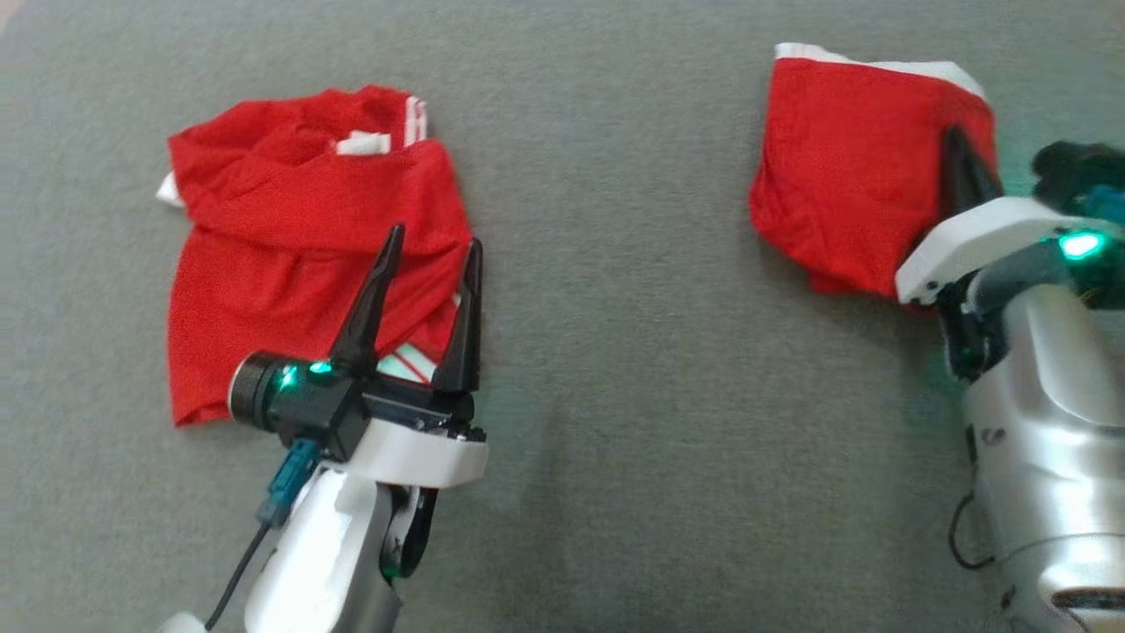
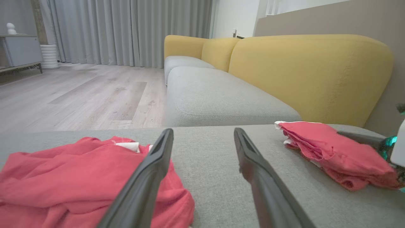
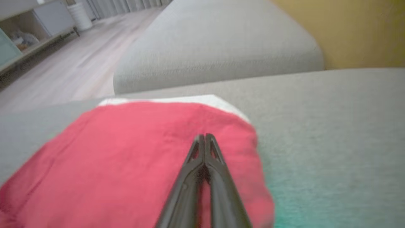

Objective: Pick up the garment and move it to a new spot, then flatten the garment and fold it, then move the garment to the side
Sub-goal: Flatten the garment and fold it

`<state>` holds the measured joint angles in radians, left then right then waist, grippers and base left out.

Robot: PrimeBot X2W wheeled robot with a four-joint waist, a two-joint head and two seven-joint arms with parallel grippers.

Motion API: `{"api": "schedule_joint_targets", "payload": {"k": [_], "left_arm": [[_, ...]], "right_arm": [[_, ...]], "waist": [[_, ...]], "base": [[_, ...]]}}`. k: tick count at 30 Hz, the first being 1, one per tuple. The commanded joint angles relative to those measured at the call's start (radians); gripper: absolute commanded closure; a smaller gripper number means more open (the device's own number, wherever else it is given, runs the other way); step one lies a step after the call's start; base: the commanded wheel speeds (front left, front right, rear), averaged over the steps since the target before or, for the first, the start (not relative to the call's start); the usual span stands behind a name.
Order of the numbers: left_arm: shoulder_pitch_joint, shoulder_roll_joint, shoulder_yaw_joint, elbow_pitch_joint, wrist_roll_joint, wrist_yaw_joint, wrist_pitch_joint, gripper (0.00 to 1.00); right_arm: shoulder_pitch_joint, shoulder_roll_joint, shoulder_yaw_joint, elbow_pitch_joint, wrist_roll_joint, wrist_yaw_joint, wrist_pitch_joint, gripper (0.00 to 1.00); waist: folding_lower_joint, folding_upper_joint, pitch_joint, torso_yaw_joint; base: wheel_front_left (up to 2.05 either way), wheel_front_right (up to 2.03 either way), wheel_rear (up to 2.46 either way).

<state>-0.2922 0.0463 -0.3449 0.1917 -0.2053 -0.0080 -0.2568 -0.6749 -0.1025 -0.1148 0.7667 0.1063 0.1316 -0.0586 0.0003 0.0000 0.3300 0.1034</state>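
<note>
Two red garments with white trim lie on the grey cushion (image 1: 615, 290). The crumpled garment (image 1: 290, 220) (image 2: 79, 171) is at the left. My left gripper (image 1: 437, 237) (image 2: 203, 131) hovers open over its lower right edge, nothing between the fingers. The folded garment (image 1: 844, 158) (image 2: 332, 148) (image 3: 126, 152) lies at the right. My right gripper (image 1: 954, 136) (image 3: 205, 136) is shut, its fingers pressed together and lying across the top of the folded garment's right side. I see no cloth pinched between them.
A grey sofa seat (image 2: 215, 95) with yellow back cushions (image 2: 310, 69) stands beyond the cushion's far edge. Wooden floor (image 2: 79, 91), grey curtains (image 2: 126, 31) and a low cabinet (image 2: 22, 50) are farther off. A wide stretch of bare cushion separates the two garments.
</note>
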Motion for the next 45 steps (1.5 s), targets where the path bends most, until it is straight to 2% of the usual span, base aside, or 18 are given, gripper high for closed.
{"api": "schedule_joint_targets", "payload": {"k": [1,5,11,18,21,25,29,38,39,40,45], "left_arm": [[-0.032,0.004,0.022,-0.030,-0.006,0.010,-0.005,0.00],[-0.038,0.004,0.012,-0.029,-0.016,0.020,-0.005,0.00],[-0.024,0.004,0.022,-0.022,-0.014,0.024,-0.005,0.00],[-0.013,0.004,0.021,-0.021,-0.017,0.026,-0.005,0.00],[-0.010,0.004,0.026,-0.019,-0.014,0.025,-0.005,0.00],[0.002,0.004,0.043,-0.018,-0.007,0.024,-0.005,0.00],[0.019,0.004,0.059,-0.019,-0.004,0.020,-0.005,0.00],[0.061,0.004,0.080,-0.021,-0.014,0.025,-0.005,0.00],[0.066,0.004,0.081,-0.020,-0.015,0.026,-0.005,0.00],[0.071,0.004,0.081,-0.020,-0.017,0.026,-0.005,0.00],[0.090,0.004,0.085,-0.016,-0.021,0.029,-0.005,0.00]], "right_arm": [[-0.021,0.008,0.024,0.015,-0.019,-0.001,-0.007,1.00],[-0.055,0.018,0.064,0.130,-0.031,-0.001,-0.069,1.00],[-0.092,0.047,0.209,0.175,0.012,-0.001,-0.171,1.00],[-0.051,0.052,0.421,0.225,0.128,-0.001,-0.177,1.00],[-0.037,0.052,0.465,0.271,0.149,-0.001,-0.170,1.00],[-0.039,0.052,0.461,0.282,0.185,-0.001,-0.189,1.00],[-0.033,0.044,0.409,0.230,0.201,-0.001,-0.202,1.00],[0.155,0.024,0.205,-0.087,0.129,-0.001,-0.203,1.00],[0.181,0.026,0.188,-0.115,0.113,-0.001,-0.203,0.98],[0.208,0.029,0.170,-0.144,0.100,-0.001,-0.203,0.00],[0.311,0.044,0.111,-0.247,0.064,-0.001,-0.203,0.00]], "waist": [[-0.0003,0.0000,0.019,0.027],[-0.0003,0.0000,0.008,0.034],[-0.0003,0.0000,-0.027,0.017],[-0.0003,0.0000,-0.057,0.005],[-0.0003,0.0000,-0.069,-0.001],[-0.0003,0.0000,-0.091,-0.021],[-0.0003,0.0000,-0.124,-0.048],[-0.0003,0.0000,-0.200,-0.118],[-0.0003,0.0000,-0.208,-0.125],[-0.0003,0.0000,-0.214,-0.130],[-0.0003,0.0000,-0.235,-0.147]], "base": [[0.00,0.00,0.00],[0.00,0.00,0.00],[0.00,0.00,0.00],[0.00,0.00,0.00],[0.00,0.00,0.00],[0.00,0.00,0.00],[0.00,0.00,0.00],[0.00,0.00,0.00],[0.00,0.00,0.00],[0.00,0.00,0.00],[0.00,0.00,0.00]]}}
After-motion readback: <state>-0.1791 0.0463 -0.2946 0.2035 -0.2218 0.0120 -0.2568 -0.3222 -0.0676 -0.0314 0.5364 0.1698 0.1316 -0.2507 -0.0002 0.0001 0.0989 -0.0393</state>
